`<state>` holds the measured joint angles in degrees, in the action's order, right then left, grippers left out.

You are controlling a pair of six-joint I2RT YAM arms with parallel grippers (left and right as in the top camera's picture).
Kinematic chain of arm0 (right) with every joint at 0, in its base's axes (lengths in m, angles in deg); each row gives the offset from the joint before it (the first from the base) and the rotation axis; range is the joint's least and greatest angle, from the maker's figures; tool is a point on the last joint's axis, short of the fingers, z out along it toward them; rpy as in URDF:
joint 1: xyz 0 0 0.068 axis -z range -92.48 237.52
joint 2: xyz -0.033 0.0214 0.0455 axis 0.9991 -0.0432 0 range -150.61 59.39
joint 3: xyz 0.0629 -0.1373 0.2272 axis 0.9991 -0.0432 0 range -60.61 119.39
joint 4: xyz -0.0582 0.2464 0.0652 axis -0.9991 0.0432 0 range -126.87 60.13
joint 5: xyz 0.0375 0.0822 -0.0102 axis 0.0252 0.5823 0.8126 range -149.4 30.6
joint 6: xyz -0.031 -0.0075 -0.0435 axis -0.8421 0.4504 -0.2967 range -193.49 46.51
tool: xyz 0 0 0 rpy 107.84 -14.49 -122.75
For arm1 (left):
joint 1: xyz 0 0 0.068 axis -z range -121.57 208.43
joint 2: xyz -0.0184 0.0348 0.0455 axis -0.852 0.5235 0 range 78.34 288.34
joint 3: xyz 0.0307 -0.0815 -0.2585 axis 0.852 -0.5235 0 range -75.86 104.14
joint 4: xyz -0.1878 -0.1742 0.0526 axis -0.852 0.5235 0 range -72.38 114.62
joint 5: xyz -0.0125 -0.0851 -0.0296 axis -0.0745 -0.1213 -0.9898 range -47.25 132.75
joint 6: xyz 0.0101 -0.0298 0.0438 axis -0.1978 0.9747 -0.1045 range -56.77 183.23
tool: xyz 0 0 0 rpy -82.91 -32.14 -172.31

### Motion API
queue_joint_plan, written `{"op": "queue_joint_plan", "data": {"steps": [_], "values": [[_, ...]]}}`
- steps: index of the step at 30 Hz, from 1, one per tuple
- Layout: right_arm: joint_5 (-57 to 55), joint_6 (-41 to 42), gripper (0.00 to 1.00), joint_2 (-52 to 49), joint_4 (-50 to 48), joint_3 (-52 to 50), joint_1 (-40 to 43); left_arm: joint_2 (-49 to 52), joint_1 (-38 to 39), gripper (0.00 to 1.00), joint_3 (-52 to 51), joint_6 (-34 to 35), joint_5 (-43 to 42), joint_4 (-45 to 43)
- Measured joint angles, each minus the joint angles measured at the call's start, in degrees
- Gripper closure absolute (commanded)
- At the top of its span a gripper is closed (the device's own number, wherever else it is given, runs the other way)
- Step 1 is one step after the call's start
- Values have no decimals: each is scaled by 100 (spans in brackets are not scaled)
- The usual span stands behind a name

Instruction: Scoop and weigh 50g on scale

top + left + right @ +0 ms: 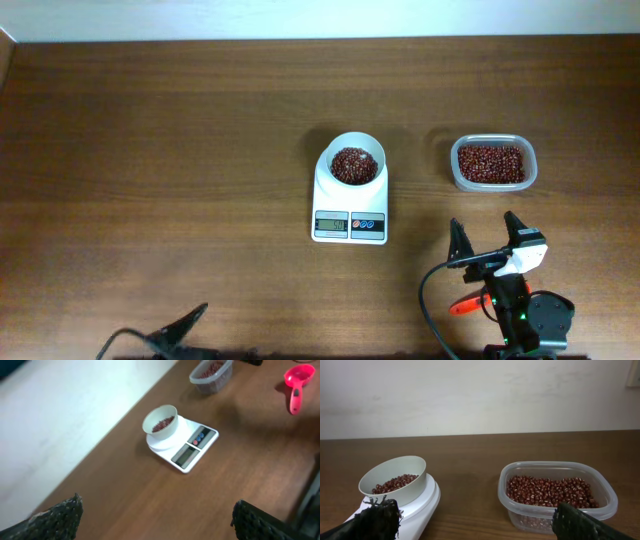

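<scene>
Scale (349, 210) at desk centre. Its bowl (354, 165) is part-filled with red beans; display unreadable. Bean tub (492, 163) to its right. Pink scoop (295, 385) lies loose near right gripper (484, 228). Left gripper (157, 519) near left. Both empty, fingers spread. Judged: checking weight; any top-up needs the scoop regrasped.

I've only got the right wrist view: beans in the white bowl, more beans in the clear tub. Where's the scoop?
Observer: The pink scoop lies loose on the table, behind the right gripper and beside that arm.
Operator: Can you read the weight?
Observer: No. The scale has its display turned toward the robot, but the digits are too small to read.
Operator: Where's the left arm?
Observer: The left gripper is at the table's near left edge, far from the scale, jaws open and empty.
</scene>
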<state>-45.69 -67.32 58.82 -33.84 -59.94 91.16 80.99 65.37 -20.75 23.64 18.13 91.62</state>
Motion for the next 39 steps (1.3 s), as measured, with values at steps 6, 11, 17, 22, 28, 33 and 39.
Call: {"op": "queue_joint_plan", "data": {"steps": [6, 11, 17, 22, 28, 33, 39], "values": [[0, 7, 1, 0, 0, 0, 0, -184, 0, 1, -13, 2, 7, -636], [-4, 4, 1, 4, -2, 0, 0, -227, 0, 1, -1008, 691, 186, -3261], [-20, 4, 1, 0, -2, -4, 0, -201, 0, 1, -3729, 3392, 1790, -5759], [-22, 2, 1, 0, -2, -4, 0, -197, -2, 1, -4741, 3526, 2465, -6802], [-22, 7, 1, 0, -2, -4, 0, -203, -2, 1, -5405, 3563, 2553, -7335], [-22, 2, 1, 0, -2, -4, 0, -201, 0, 1, -5436, 3554, 2251, -6968], [-22, 4, 1, 0, -2, -4, 0, -201, 0, 1, -5436, 3554, 2225, -6970]]}}
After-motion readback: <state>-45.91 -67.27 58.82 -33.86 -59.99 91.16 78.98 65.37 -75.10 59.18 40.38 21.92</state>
